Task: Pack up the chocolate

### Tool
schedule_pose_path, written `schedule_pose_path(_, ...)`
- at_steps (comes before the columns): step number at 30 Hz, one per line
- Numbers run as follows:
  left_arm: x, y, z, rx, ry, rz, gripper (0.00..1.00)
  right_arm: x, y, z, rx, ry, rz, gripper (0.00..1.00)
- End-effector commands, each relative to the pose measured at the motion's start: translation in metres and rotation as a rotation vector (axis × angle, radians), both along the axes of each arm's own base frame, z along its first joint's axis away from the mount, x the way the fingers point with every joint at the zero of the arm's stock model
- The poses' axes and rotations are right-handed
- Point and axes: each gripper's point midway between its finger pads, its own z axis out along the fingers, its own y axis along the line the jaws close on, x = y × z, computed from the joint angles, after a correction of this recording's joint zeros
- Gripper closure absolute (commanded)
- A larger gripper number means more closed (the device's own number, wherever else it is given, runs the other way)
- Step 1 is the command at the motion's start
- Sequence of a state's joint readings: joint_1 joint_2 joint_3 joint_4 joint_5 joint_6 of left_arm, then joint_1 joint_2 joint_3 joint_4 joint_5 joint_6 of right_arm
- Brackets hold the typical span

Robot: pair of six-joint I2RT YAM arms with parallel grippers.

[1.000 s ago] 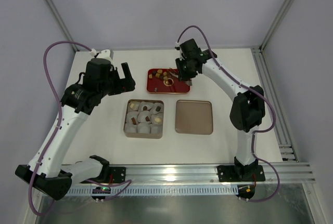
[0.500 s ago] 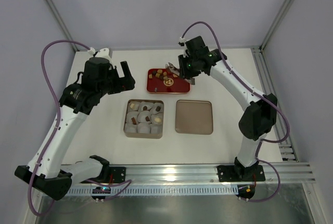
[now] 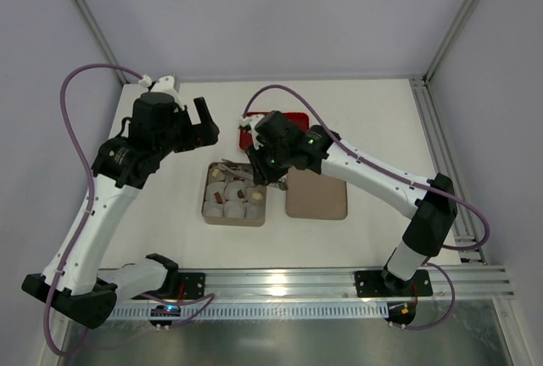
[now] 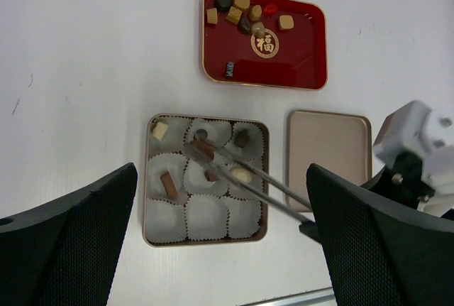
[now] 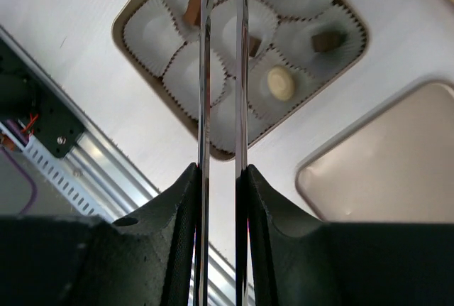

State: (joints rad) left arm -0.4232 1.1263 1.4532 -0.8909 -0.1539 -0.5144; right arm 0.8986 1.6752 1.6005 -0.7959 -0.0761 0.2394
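My right gripper is shut on metal tweezers. Their tips pinch a brown chocolate over the back row of the tan tin. The tin is lined with white paper cups, and several of them hold pieces, among them a cream one. More chocolate lies at the back of the red tray. My left gripper hangs open high above the tin, holding nothing. From above, the right gripper reaches left over the tin, and the left gripper is behind it.
The tan lid lies flat just right of the tin. The red tray is partly hidden behind the right arm in the top view. An aluminium rail runs along the near table edge.
The right arm has swung from the red tray forward and left, bringing the tweezers with a brown piece over the tin. The left arm has barely moved.
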Motion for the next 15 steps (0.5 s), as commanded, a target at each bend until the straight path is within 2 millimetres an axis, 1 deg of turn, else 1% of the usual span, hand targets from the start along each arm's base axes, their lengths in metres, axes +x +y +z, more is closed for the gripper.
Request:
schedule_pose_path(1,-0.002,0.005,0.022,-0.009,-0.063,0.004,0.00,-0.017,0.011,0.023,0.087,-0.021,0.018,0.69)
schedule_pose_path(2,-0.002,0.005,0.022,-0.009,-0.065,0.004,0.00,-0.023,0.012,0.023,0.095,-0.015,0.031,0.69)
schedule_pose_path(3,-0.003,0.005,0.021,-0.009,-0.062,0.006,0.00,-0.032,0.016,0.019,0.093,0.000,0.051,0.69)
schedule_pose_path(4,-0.003,0.005,0.021,-0.011,-0.061,0.006,0.00,-0.036,0.017,0.018,0.093,0.005,0.058,0.69)
schedule_pose_path(5,-0.003,0.005,0.021,-0.011,-0.060,0.004,0.00,-0.044,0.020,0.015,0.091,0.013,0.078,0.69)
schedule_pose_path(8,-0.004,0.005,0.021,-0.015,-0.064,0.007,0.00,-0.058,0.026,0.009,0.094,0.034,0.109,0.69)
schedule_pose_path(11,-0.005,0.006,0.022,-0.018,-0.064,0.009,0.00,-0.064,0.030,0.003,0.086,0.050,0.120,0.69)
schedule_pose_path(15,-0.005,0.006,0.022,-0.016,-0.065,0.009,0.00,-0.072,0.037,0.001,0.096,0.061,0.138,0.69)
